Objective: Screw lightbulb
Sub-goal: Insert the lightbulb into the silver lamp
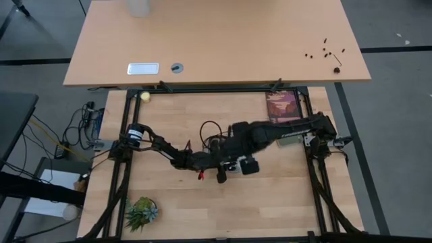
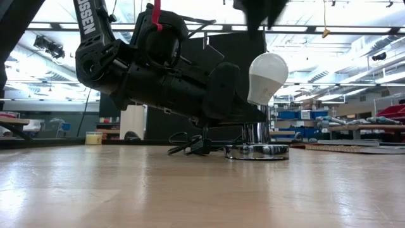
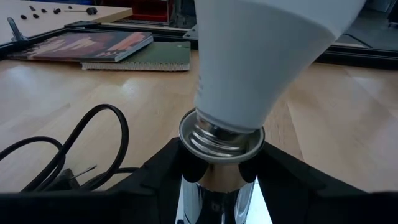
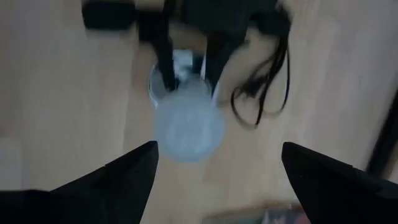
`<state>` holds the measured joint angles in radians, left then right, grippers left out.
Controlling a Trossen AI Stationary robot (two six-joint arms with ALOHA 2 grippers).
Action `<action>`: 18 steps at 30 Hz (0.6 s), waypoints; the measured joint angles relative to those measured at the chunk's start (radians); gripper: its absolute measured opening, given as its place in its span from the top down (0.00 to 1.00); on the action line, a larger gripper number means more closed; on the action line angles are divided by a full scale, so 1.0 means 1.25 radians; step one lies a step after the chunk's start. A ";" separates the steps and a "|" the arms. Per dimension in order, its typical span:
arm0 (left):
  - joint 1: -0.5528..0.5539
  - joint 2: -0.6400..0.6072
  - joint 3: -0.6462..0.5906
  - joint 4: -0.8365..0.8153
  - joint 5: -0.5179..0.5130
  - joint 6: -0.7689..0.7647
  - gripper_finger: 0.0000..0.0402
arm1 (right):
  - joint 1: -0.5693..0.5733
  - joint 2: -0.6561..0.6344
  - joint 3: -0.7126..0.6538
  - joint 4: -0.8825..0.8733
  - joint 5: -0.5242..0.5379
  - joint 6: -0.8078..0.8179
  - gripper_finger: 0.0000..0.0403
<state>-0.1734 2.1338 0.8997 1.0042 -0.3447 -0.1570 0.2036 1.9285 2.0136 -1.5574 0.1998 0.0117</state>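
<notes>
At table centre, lightbulb [image 2: 267, 77] tilted in socket [image 2: 257, 151], left fingers [image 3: 160, 167] gripping socket, right fingers [image 4: 134, 171] spread above

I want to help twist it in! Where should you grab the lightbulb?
Take the lightbulb by its wide white dome, coming from above with fingers on each side. Its screw base already sits in the socket, which the left gripper clamps, so only the dome is free. It leans, so the open right gripper should probably follow that tilt.
</notes>
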 joint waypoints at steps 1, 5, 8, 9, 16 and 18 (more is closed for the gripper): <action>0.000 0.000 0.000 0.000 0.000 0.000 0.54 | 0.007 0.000 -0.005 -0.001 0.010 0.007 0.13; 0.000 0.000 0.000 -0.001 0.000 -0.001 0.54 | 0.022 -0.034 -0.046 0.033 0.023 0.017 0.13; -0.001 0.000 0.000 -0.001 0.002 -0.001 0.54 | 0.027 -0.093 -0.105 0.047 0.035 0.046 0.13; -0.002 0.000 0.000 -0.001 0.001 -0.001 0.54 | 0.027 -0.114 -0.133 0.061 0.035 0.054 0.13; -0.003 0.000 0.000 -0.001 0.001 -0.001 0.54 | 0.038 -0.283 -0.393 0.288 0.055 0.075 0.13; -0.003 0.000 0.000 -0.001 0.002 -0.002 0.54 | 0.041 -0.309 -0.463 0.336 0.059 0.058 0.13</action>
<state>-0.1776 2.1338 0.8993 1.0031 -0.3424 -0.1601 0.2543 1.5429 1.4354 -1.1371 0.2733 0.0845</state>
